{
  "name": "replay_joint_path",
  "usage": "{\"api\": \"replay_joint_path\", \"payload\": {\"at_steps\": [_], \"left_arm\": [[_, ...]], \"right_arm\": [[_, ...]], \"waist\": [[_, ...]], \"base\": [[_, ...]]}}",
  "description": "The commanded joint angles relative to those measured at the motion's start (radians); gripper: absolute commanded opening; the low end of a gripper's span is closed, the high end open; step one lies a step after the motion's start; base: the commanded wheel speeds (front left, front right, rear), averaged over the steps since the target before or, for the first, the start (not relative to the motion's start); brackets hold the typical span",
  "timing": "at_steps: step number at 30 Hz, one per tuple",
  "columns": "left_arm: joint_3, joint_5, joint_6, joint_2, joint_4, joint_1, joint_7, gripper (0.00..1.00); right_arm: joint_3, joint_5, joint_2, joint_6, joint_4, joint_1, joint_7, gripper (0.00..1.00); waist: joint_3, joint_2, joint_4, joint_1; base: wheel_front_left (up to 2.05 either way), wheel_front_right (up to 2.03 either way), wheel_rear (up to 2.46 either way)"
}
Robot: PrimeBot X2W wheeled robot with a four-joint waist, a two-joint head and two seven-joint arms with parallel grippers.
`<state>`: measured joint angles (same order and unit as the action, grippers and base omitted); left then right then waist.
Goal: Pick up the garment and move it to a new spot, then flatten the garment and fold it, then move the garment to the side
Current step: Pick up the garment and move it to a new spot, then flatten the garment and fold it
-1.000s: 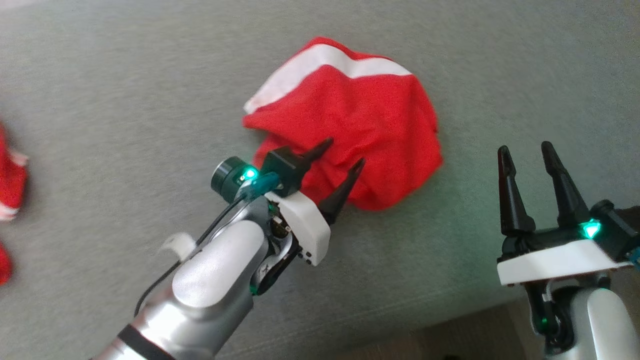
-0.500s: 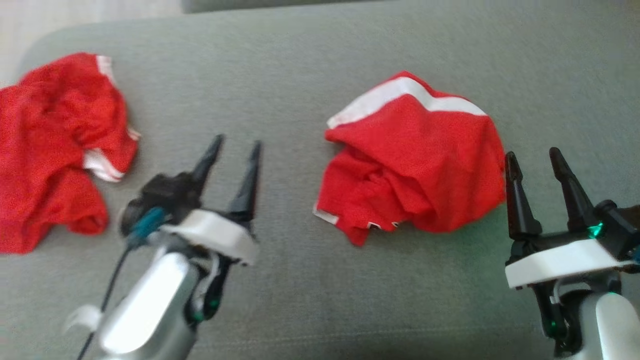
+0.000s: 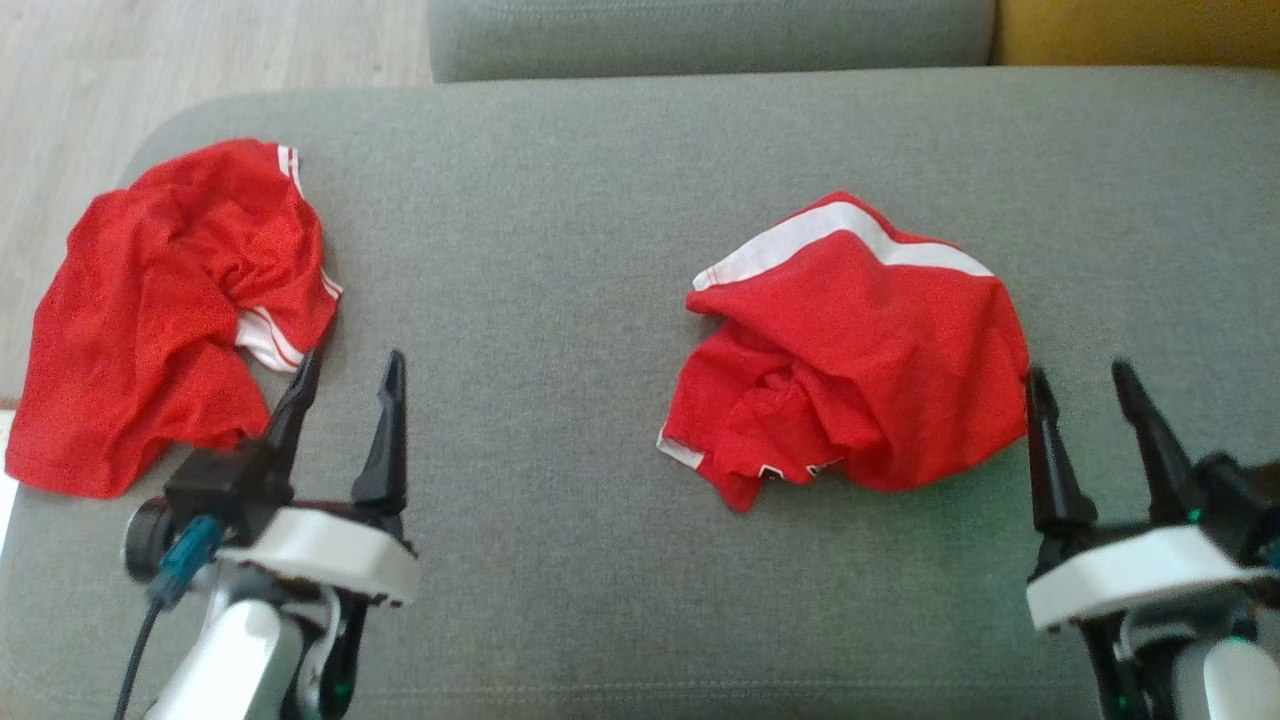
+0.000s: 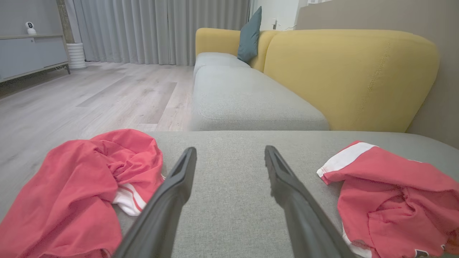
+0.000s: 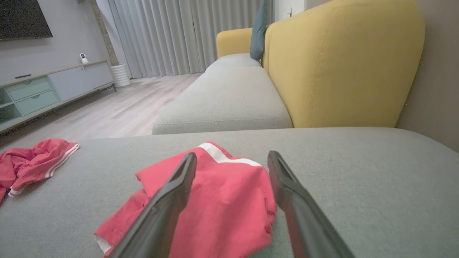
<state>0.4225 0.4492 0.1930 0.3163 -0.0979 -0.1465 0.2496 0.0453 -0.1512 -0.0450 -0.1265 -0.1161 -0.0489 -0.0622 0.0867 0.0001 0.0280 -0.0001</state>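
The garment (image 3: pixel 860 360) is a crumpled red piece with a white band, lying in a heap on the grey sofa cushion (image 3: pixel 560 250), right of centre. My right gripper (image 3: pixel 1078 370) stands open just off its right edge, touching nothing; in the right wrist view the garment (image 5: pixel 222 200) lies between and beyond the open right gripper (image 5: pixel 232 154). My left gripper (image 3: pixel 352 360) is open and empty at the lower left, well apart from the garment. In the left wrist view the left gripper (image 4: pixel 230 150) points at bare cushion, with the garment (image 4: pixel 394 193) to its right.
A second red garment (image 3: pixel 170 310) with white stripes lies crumpled at the cushion's left end, close to my left fingertips. Wooden floor (image 3: pixel 200 50) lies past that end. Another grey seat cushion (image 3: pixel 700 35) and a yellow backrest (image 4: pixel 344 71) lie beyond.
My left gripper has drawn back from the garment to the lower left and opened wider. The head camera has shifted, bringing the second garment and the cushion's far edge into view.
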Motion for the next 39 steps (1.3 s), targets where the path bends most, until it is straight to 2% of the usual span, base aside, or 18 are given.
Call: {"api": "replay_joint_path", "payload": {"at_steps": [1,17,39], "left_arm": [[-0.051,-0.009,-0.002,0.036,0.037,-0.031,0.012,1.0],[-0.092,0.0,-0.064,0.074,0.047,0.099,0.012,1.0],[-0.116,-0.028,-0.074,0.06,0.032,0.102,0.012,1.0]], "right_arm": [[-0.017,0.0,-0.005,-0.004,-0.034,0.005,-0.005,1.0],[-0.021,-0.009,-0.005,-0.004,-0.059,-0.088,-0.029,1.0],[-0.02,-0.013,-0.005,-0.004,-0.069,-0.081,-0.031,1.0]], "waist": [[-0.008,-0.0001,-0.003,0.0001],[-0.098,-0.0001,-0.001,0.0001],[-0.08,-0.0001,0.001,0.0001]], "base": [[0.0,0.0,0.0],[0.0,0.0,0.0],[0.0,0.0,0.0]]}}
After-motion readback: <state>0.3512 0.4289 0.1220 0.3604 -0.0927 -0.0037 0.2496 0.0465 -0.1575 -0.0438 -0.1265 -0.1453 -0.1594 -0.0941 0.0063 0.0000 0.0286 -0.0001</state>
